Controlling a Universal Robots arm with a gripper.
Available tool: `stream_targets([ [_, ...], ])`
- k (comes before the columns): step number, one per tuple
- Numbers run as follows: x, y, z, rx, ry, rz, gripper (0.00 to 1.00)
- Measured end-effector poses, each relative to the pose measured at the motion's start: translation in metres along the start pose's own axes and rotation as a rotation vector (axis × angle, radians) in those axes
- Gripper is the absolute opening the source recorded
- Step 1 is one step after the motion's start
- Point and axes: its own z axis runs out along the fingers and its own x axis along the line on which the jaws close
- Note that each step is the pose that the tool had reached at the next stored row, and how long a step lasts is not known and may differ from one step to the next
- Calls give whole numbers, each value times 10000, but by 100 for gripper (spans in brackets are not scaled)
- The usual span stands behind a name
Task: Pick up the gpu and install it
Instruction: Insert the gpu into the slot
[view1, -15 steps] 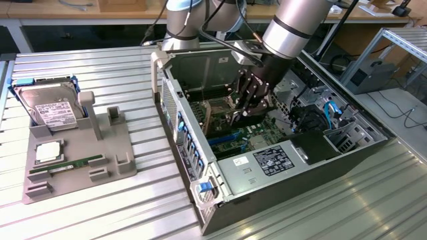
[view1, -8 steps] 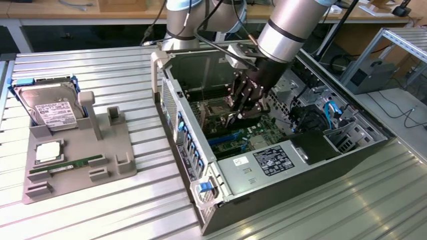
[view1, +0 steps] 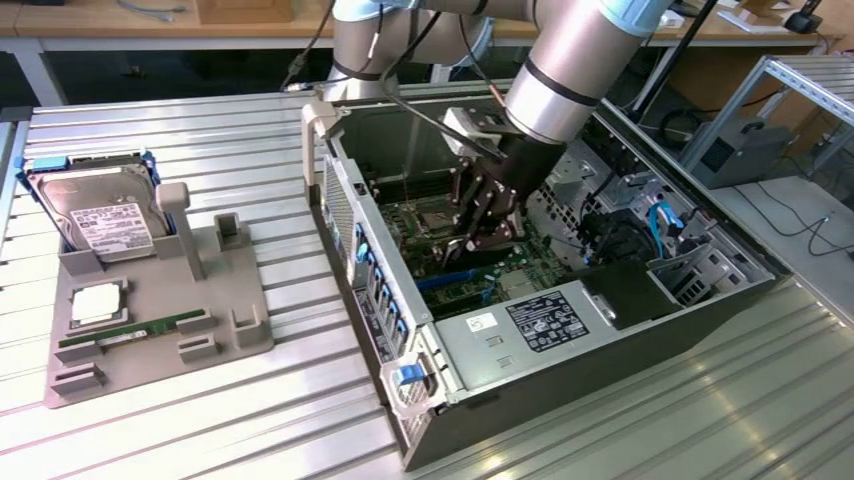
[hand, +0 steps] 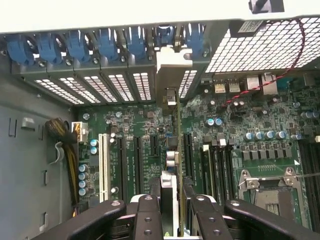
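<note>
Arm reaches steeply down, gripper jaws clamped.

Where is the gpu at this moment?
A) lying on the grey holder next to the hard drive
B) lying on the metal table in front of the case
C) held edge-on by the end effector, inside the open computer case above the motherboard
C: the end effector grips the gpu edge-on above the motherboard, inside the computer case.

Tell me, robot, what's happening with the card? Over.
Gripper shut on the gpu, inside the computer case. Card edge-on above the motherboard slots, bracket at the rear openings. Nothing blocking.
</note>
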Motion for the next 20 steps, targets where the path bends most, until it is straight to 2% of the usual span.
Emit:
stream_targets([
  [3, 10, 37, 46, -1, 6, 3, 28],
  [8, 25, 48, 71, 0, 7, 2, 28],
  [12, 28, 95, 97, 2, 7, 3, 28],
  [17, 27, 90, 119, 1, 7, 7, 28],
  [19, 27, 90, 120, 2, -8, 4, 28],
  [20, 27, 91, 120, 0, -56, -4, 28],
])
